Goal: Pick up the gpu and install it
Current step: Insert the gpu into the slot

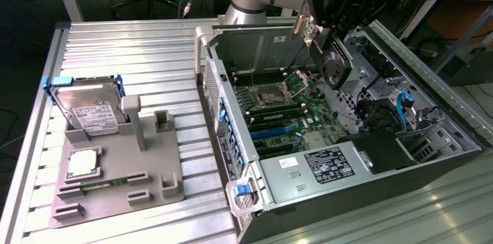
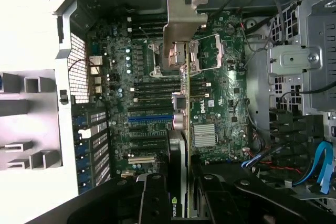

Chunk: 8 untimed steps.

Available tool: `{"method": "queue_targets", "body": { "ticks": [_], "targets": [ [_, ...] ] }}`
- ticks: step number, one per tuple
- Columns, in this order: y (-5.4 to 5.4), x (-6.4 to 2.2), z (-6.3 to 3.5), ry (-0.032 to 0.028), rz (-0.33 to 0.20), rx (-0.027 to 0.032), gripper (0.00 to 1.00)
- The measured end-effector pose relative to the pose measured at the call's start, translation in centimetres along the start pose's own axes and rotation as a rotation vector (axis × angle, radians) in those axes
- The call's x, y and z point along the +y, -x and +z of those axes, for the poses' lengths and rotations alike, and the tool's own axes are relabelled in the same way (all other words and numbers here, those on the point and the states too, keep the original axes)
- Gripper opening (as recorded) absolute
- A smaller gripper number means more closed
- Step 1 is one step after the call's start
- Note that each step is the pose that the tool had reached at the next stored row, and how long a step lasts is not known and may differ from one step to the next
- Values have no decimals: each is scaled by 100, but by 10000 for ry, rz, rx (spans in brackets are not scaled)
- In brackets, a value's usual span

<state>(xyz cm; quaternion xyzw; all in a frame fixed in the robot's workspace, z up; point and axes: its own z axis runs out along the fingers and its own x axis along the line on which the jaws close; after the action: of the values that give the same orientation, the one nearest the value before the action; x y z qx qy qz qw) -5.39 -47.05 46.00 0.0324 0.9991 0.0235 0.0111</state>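
Gpu (image 1: 336, 65) is up in the air over the open case (image 1: 231, 111), hanging on edge above the motherboard (image 1: 287, 105). The hand (image 2: 179, 192) is clamped on it from above, with the silver bracket (image 2: 181, 19) at the end away from the hand. To my eye the trick here is patience: keep the card upright, square its connector edge to the blue slot (image 2: 150, 119), aim the bracket at the case's rear wall, and come down straight, clear of the cables (image 2: 262, 9). The hard drive (image 1: 86, 108) sits well apart on the table (image 1: 123, 42).

The gpu (image 1: 334, 66) above motherboard (image 1: 291, 114) inside the case (image 1: 385, 198).
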Motion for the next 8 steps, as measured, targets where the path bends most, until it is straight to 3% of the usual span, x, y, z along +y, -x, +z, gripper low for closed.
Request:
{"method": "queue_targets", "body": {
  "ticks": [8],
  "targets": [
    [0, 0, 0, 6, -299, 15, 27]
  ]
}}
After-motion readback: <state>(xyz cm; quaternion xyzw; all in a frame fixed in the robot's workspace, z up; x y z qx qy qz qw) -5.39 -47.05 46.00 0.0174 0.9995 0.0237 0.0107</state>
